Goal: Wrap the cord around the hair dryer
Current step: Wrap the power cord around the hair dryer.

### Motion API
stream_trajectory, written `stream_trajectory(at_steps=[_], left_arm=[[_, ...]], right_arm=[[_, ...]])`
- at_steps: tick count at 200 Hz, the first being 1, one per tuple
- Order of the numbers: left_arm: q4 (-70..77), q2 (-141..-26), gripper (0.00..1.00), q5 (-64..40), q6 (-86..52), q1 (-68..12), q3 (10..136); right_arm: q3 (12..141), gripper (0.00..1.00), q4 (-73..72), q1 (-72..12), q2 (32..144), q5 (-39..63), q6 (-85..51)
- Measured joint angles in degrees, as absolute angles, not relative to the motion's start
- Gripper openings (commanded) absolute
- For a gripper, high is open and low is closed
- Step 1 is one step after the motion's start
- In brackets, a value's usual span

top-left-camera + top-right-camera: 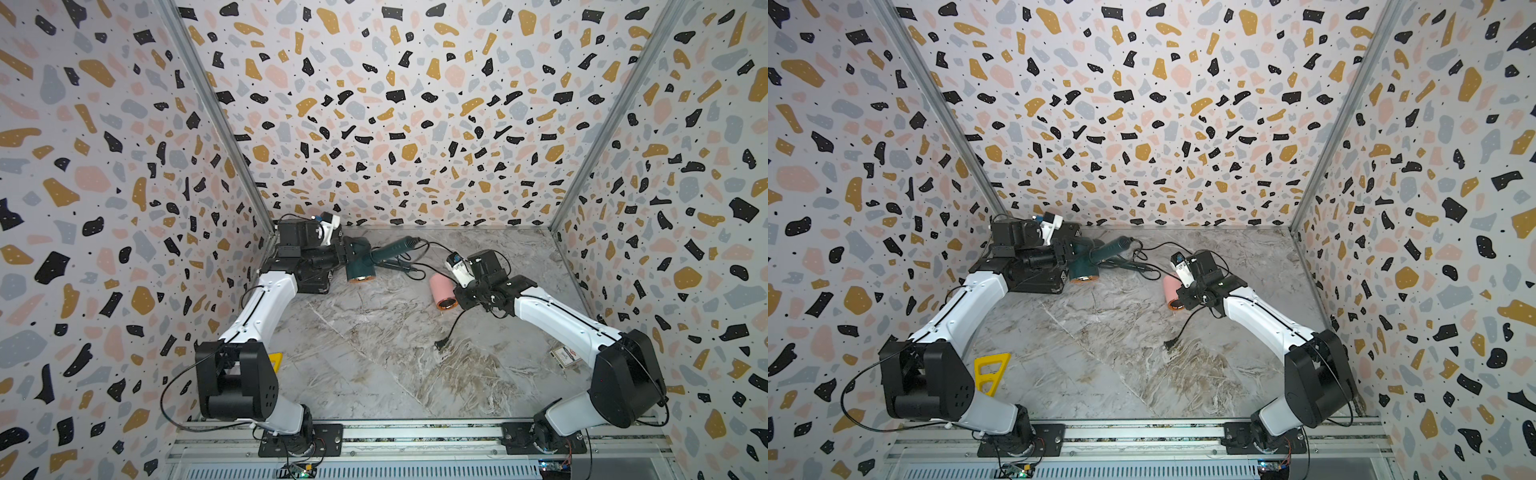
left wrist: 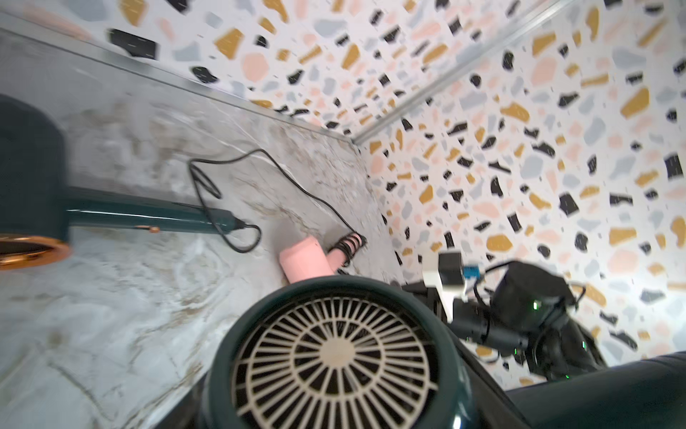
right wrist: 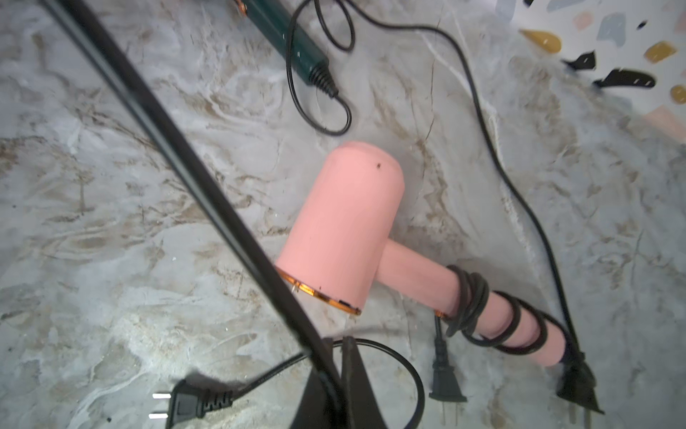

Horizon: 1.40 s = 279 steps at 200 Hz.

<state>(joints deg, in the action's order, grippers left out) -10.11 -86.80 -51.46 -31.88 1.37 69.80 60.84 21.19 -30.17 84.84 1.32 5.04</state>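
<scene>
Both clenched: left end effector (image 1: 351,253) on rigid, slick-looking dark green hair dryer (image 1: 363,266), right end effector (image 3: 336,371) pinching limp black cord (image 3: 167,148); you'd grip near two-pin plug (image 3: 193,403).

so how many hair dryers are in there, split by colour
dark green hair dryers: 2
pink hair dryer: 1
total: 3
</scene>
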Motion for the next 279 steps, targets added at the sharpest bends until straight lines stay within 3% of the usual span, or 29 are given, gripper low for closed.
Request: stream_trajectory(at_steps=[82,154,219,279], left_arm=[[-23.8,-86.7,0.00,-17.5,-25.7,6.5,70.3],[-33.5,-85.4,0.00,4.6,-12.0,1.8,75.0],[-36.9,-87.6,0.00,-4.6,-0.1,-9.3,76.5],[-38.2,-86.0,0.00,-26.6,3.6,-12.8,76.4]], right_arm=[[59.9,0.00,29.2,-38.2,80.5,-4.5,6.0],[69.2,0.00,34.4,-41.9,77.2,-10.5,13.4],[80.9,0.00,27.9,-40.6,86.8,-10.7,18.1],[85.1,0.00,25.0,-33.2,93.5,-6.6,16.2]])
